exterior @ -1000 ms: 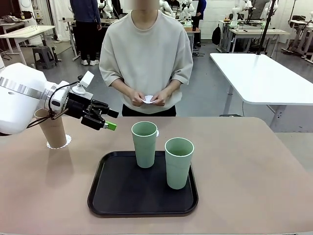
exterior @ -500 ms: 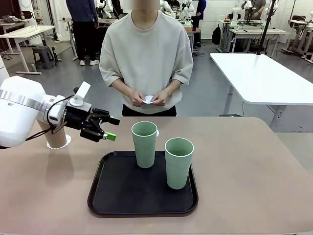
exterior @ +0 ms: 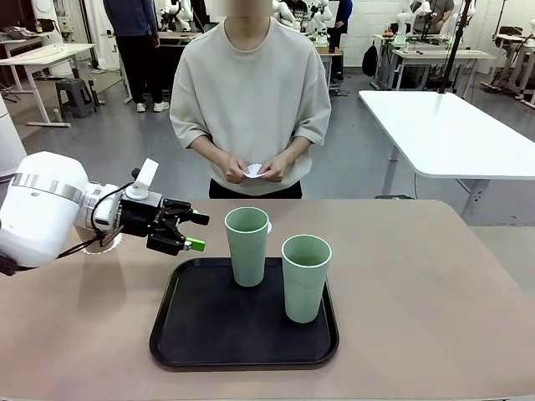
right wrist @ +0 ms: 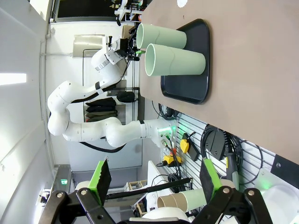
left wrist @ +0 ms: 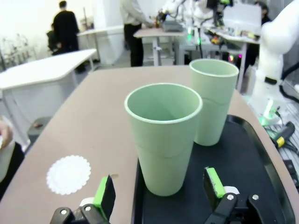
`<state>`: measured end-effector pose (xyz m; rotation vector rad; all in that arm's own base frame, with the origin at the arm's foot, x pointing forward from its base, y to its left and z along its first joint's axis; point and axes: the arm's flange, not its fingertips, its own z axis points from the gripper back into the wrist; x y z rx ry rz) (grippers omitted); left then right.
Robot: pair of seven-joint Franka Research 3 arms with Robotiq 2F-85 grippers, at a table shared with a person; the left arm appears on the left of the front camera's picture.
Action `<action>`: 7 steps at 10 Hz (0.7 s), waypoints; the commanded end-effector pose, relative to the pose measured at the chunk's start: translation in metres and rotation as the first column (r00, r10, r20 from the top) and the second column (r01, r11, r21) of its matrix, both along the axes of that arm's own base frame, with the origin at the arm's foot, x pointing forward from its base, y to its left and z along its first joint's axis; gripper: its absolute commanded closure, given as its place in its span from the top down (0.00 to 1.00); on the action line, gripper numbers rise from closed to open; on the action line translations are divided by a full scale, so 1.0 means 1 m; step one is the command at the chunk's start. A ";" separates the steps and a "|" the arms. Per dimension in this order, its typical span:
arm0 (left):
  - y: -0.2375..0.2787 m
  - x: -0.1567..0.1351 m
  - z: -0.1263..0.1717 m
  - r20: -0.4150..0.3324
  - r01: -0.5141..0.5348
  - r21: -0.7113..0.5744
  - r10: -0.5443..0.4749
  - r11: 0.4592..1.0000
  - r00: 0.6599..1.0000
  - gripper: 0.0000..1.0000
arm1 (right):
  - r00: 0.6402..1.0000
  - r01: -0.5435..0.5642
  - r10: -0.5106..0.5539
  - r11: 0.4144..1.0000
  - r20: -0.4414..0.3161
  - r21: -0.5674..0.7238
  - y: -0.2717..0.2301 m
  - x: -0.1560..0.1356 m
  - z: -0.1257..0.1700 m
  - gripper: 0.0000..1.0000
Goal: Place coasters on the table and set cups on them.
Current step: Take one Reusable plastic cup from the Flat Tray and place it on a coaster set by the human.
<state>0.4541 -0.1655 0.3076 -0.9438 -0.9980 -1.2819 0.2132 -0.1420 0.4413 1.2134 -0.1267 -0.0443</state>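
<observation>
Two pale mint cups stand on the black tray point(exterior: 192, 334): one at the back left point(exterior: 247, 246), one to the right point(exterior: 306, 277). My left gripper point(exterior: 194, 231) hangs open just left of the back-left cup, fingers pointing at it. In the left wrist view that cup point(left wrist: 163, 135) stands just ahead of the open gripper point(left wrist: 159, 190), with the other cup point(left wrist: 213, 105) behind. A coaster point(left wrist: 68, 174) lies on the table point(exterior: 435, 276) beside the tray. Another coaster's lacy edge point(exterior: 112, 242) peeks out by my wrist; the tan-brown cup is hidden behind the arm. My right gripper point(right wrist: 154, 179) is open and holds nothing, far from the table.
The person stands at the far edge, both hands holding a white coaster point(exterior: 253, 170). Bare tabletop lies right of the tray and in front of it. A white-topped table point(exterior: 451, 134) stands behind on the right.
My left gripper has dropped lower and moved right, toward the back-left mint cup; the arm now covers the tan-brown cup. The cups and the person's hands have not moved.
</observation>
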 end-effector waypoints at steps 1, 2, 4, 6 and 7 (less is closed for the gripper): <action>-0.016 0.003 -0.010 0.007 -0.047 -0.050 0.047 0.998 0.999 1.00 | 1.000 -0.003 0.003 1.000 0.005 0.012 0.000 0.000 0.000 1.00; -0.018 0.004 -0.015 0.006 -0.047 -0.056 0.047 0.997 0.999 1.00 | 1.000 -0.003 0.003 1.000 0.005 0.012 0.000 0.000 0.000 1.00; -0.020 0.006 -0.027 -0.008 -0.044 -0.046 0.044 0.998 0.999 1.00 | 1.000 -0.003 0.003 1.000 0.005 0.012 0.000 0.000 0.000 1.00; -0.021 0.007 -0.037 -0.007 0.013 -0.052 -0.014 0.999 1.000 1.00 | 1.000 -0.003 0.003 1.000 0.005 0.012 0.000 0.000 0.000 1.00; -0.023 0.007 -0.040 0.003 0.037 -0.056 -0.037 0.998 0.999 1.00 | 1.000 -0.003 0.003 1.000 0.005 0.012 0.000 0.000 0.000 1.00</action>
